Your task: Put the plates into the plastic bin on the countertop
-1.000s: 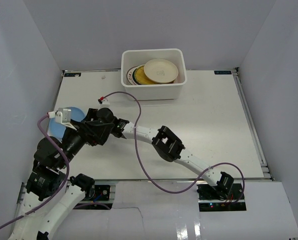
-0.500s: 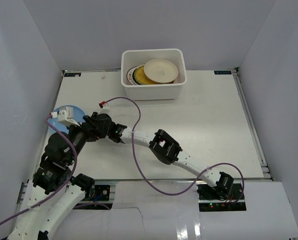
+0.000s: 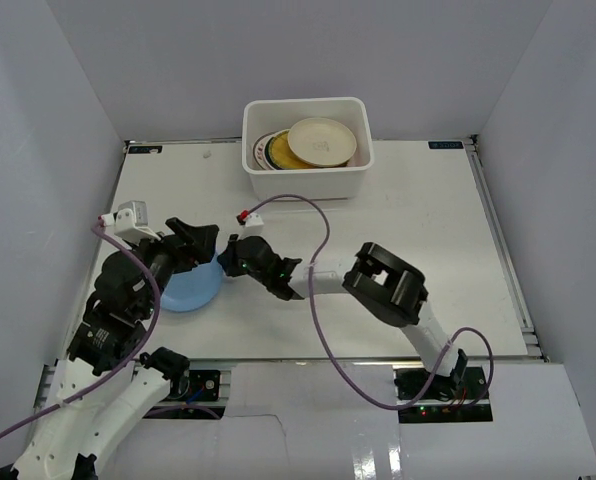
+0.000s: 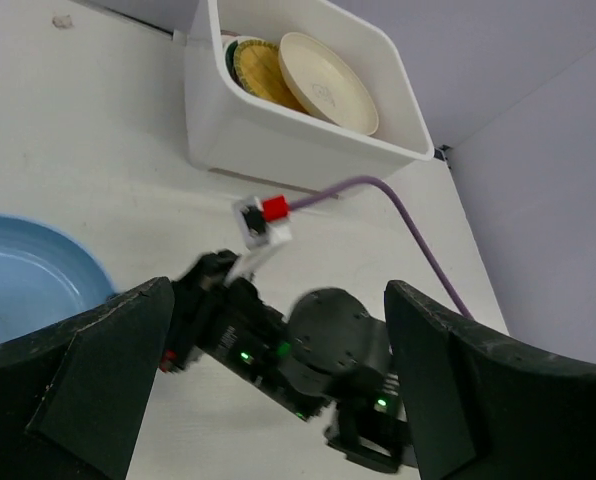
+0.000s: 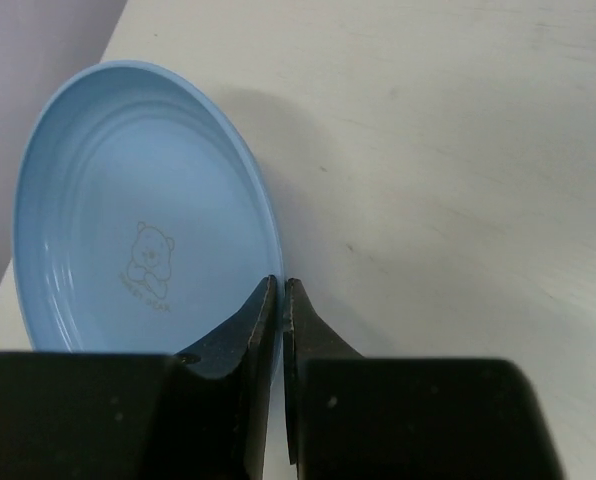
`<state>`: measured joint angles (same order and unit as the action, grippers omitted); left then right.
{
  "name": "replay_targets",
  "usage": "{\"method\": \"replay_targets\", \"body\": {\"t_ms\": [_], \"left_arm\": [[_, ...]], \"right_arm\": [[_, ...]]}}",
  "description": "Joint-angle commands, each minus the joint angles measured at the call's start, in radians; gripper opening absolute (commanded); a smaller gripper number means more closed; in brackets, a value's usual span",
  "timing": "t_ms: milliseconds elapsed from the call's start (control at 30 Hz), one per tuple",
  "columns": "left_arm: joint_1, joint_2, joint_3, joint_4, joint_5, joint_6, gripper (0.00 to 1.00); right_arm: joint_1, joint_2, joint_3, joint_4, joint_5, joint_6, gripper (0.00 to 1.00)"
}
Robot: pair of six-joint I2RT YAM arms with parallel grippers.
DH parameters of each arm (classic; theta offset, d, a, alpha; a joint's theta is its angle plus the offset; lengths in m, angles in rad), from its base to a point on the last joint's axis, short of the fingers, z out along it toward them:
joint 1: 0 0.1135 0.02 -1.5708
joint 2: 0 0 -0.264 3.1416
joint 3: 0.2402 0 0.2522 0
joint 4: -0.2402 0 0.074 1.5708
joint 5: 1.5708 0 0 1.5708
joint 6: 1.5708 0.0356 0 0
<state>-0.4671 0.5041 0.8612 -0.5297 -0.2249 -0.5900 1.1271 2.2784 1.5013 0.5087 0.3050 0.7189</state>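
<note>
On the countertop [image 3: 428, 250], right pincer [image 5: 281, 290] clamps the blue plate [image 5: 128, 230]; left pincer [image 4: 278, 300] gapes wide.

Was a robotics lab cell: left arm [image 3: 118, 300] and right arm [image 3: 388, 285] bolted to a white countertop [image 3: 428, 230], pale grey panels [image 3: 278, 50] on 3 sides, purple cables [image 4: 415, 222] exposed.

Blue plate [image 5: 128, 230]: round, bear print at centre, face-up on the counter [image 3: 408, 230] near-left. Its right rim is nipped by the right end effector [image 5: 281, 290] (lifted or resting: can't tell). White plastic bin [image 3: 303, 185] at far edge, centre. Cream plate [image 3: 321, 140] leans over woven yellow disc [image 4: 253, 68]; others mostly hidden.
</note>
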Motion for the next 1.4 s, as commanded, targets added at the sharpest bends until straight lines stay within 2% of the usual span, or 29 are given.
{"method": "replay_targets", "body": {"t_ms": [0,167,300,367,533,633,800,933,1033,1067,1100,1133,1167,1200,1267,1367], "left_arm": [[-0.002,0.011,0.067,0.049,-0.034,0.036,0.96],[-0.002,0.043,0.079,0.082,-0.037,0.058,0.96],[-0.002,0.044,0.059,0.117,-0.059,0.079,0.97],[-0.001,0.04,0.033,0.134,-0.051,0.09,0.97],[-0.001,0.03,-0.039,0.148,-0.021,0.127,0.97],[-0.001,0.013,-0.117,0.157,-0.024,0.13,0.97],[-0.001,-0.013,-0.203,0.183,-0.028,0.134,0.98],[0.002,-0.006,-0.203,0.197,-0.007,0.163,0.98],[0.007,-0.003,-0.199,0.198,-0.011,0.179,0.98],[0.01,-0.001,-0.197,0.2,-0.01,0.18,0.98],[0.012,-0.002,-0.197,0.2,-0.005,0.182,0.98],[0.012,-0.003,-0.197,0.201,-0.002,0.182,0.98],[0.013,-0.001,-0.198,0.201,-0.001,0.182,0.98],[0.013,-0.002,-0.199,0.201,0.002,0.182,0.98],[0.016,-0.004,-0.199,0.206,0.007,0.18,0.98],[0.016,-0.001,-0.199,0.211,0.012,0.182,0.98]], "right_arm": [[-0.023,-0.251,-0.232,0.22,0.059,-0.093,0.08],[-0.084,-0.538,-0.62,0.254,0.028,-0.139,0.08],[-0.191,-0.849,-0.804,0.22,-0.038,-0.118,0.08],[-0.246,-0.986,-0.835,0.167,-0.081,-0.115,0.08],[-0.476,-1.134,-0.753,0.015,-0.248,-0.151,0.08],[-0.593,-1.093,-0.587,-0.087,-0.273,-0.236,0.08],[-0.745,-0.815,-0.305,-0.122,-0.296,-0.274,0.08],[-0.79,-0.535,0.001,-0.191,-0.287,-0.254,0.08],[-0.791,-0.423,0.138,-0.265,-0.241,-0.272,0.08],[-0.793,-0.368,0.196,-0.292,-0.236,-0.276,0.1],[-0.793,-0.344,0.223,-0.309,-0.231,-0.276,0.17],[-0.794,-0.327,0.249,-0.324,-0.231,-0.282,0.31],[-0.794,-0.301,0.308,-0.366,-0.234,-0.285,0.6],[-0.794,-0.293,0.338,-0.392,-0.259,-0.288,0.7],[-0.793,-0.319,0.373,-0.427,-0.286,-0.305,0.86],[-0.793,-0.437,0.332,-0.427,-0.366,-0.329,0.96]]}}
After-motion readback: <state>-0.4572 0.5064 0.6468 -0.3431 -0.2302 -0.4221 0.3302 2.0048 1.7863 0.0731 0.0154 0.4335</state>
